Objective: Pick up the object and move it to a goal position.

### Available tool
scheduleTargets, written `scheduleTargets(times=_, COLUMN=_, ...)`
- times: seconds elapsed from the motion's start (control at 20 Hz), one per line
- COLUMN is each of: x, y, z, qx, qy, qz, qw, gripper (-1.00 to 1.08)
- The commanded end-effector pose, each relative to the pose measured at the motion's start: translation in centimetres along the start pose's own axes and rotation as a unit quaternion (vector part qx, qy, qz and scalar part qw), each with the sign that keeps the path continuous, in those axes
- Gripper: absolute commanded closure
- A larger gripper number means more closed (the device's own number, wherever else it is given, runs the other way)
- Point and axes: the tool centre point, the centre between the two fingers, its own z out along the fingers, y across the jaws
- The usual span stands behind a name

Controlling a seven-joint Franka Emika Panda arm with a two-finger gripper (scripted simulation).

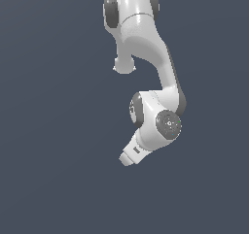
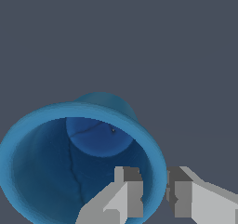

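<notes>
Straddling the rim of the blue cup [image 2: 69,167], the gripper [image 2: 153,190] has one finger inside the hollow and one outside, jaws apart on either side of the wall, not visibly pinching. The cup fills the lower left of the wrist view; the exterior view hides it. It looks light, rigid and slick, so that thin wall seems the right hold.

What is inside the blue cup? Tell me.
One gripper finger reaches inside the blue cup, the other stays outside its rim. Otherwise only its dark hollow shows; the fingers hide part.
</notes>
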Motion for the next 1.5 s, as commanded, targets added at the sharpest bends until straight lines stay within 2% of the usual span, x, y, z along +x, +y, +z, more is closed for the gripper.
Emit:
scheduleTargets(times=0.0, x=0.0, y=-0.1, z=0.0, qx=0.0, qy=0.0, qz=0.0, qw=1.0, gripper=1.08)
scheduleTargets(times=0.35, x=-0.4, y=-1.2, z=-0.6, qx=0.0, qy=0.0, qz=0.0, qw=1.0, gripper=1.08)
scheduleTargets(times=0.7, x=-1.3, y=-3.8, z=-1.8, qx=0.0, qy=0.0, qz=0.0, qw=1.0, gripper=1.08)
scheduleTargets(times=1.05, x=-2.8, y=-8.2, z=-4.0, qx=-0.001, qy=-0.001, qz=0.0, qw=1.0, gripper=1.08)
scheduleTargets(times=1.45, x=-5.0, y=-14.7, z=-7.2, qx=-0.001, qy=-0.001, qz=0.0, qw=1.0, gripper=1.08)
